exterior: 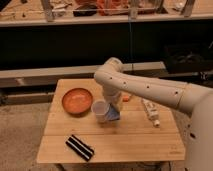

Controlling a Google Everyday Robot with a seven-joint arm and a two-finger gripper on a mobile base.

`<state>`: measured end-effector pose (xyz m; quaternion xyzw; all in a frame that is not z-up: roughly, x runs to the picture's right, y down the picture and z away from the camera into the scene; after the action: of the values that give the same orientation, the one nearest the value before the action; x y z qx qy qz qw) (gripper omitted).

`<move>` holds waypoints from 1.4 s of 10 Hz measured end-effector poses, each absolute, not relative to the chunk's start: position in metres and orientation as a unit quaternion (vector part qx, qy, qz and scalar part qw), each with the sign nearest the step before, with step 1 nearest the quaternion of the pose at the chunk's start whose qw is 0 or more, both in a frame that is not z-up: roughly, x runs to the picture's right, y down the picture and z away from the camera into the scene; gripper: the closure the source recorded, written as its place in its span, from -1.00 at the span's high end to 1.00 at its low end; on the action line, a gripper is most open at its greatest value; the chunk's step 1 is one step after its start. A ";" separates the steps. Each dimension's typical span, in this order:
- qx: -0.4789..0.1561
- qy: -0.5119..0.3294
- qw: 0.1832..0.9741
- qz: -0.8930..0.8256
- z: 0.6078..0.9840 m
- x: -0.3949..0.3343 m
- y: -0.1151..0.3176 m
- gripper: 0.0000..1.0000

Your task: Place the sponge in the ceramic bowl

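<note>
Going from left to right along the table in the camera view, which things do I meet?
ceramic bowl → white cup → sponge, with the gripper just over it → orange piece → white bottle
</note>
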<state>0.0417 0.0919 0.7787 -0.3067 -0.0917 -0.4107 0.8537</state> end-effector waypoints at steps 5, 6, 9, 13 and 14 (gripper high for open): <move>-0.295 -0.090 0.847 -0.432 0.788 0.014 0.074 -1.00; -0.292 -0.090 0.847 -0.436 0.788 0.010 0.070 -1.00; -0.276 -0.095 0.845 -0.448 0.790 -0.009 0.054 -1.00; -0.263 -0.103 0.842 -0.459 0.793 -0.017 0.036 -1.00; -0.259 -0.106 0.842 -0.461 0.795 -0.020 0.032 -1.00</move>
<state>-0.0200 0.0321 0.7947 -0.2590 -0.1063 -0.4608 0.8422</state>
